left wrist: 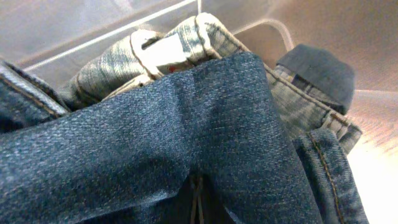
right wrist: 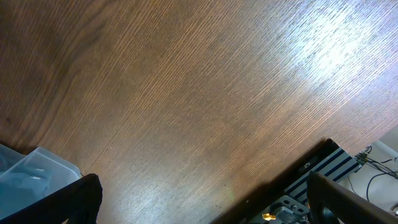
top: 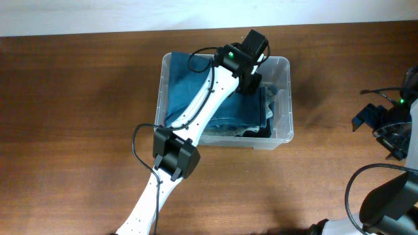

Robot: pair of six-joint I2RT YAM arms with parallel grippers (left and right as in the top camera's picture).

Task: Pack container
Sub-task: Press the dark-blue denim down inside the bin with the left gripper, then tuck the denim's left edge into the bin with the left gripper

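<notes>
Denim (left wrist: 186,124) fills my left wrist view, so the left claw (top: 251,83) is hidden from me there, and overhead I cannot tell whether it is clenched. Behind the cloth stands the clear wall of the container (left wrist: 93,28), which sits mid-way along the bench (top: 78,98), the denim folded inside. Well off to the right, the right claw (right wrist: 202,183) hangs released above the wood, jaws wide apart.

Brown wood-grain table (top: 78,117) fills overhead view. Just off centre toward 1 o'clock: folded blue denim jeans (top: 241,114). Close view: faded waistband (left wrist: 205,31) at 12 o'clock, white tag (left wrist: 168,53) beside it.
</notes>
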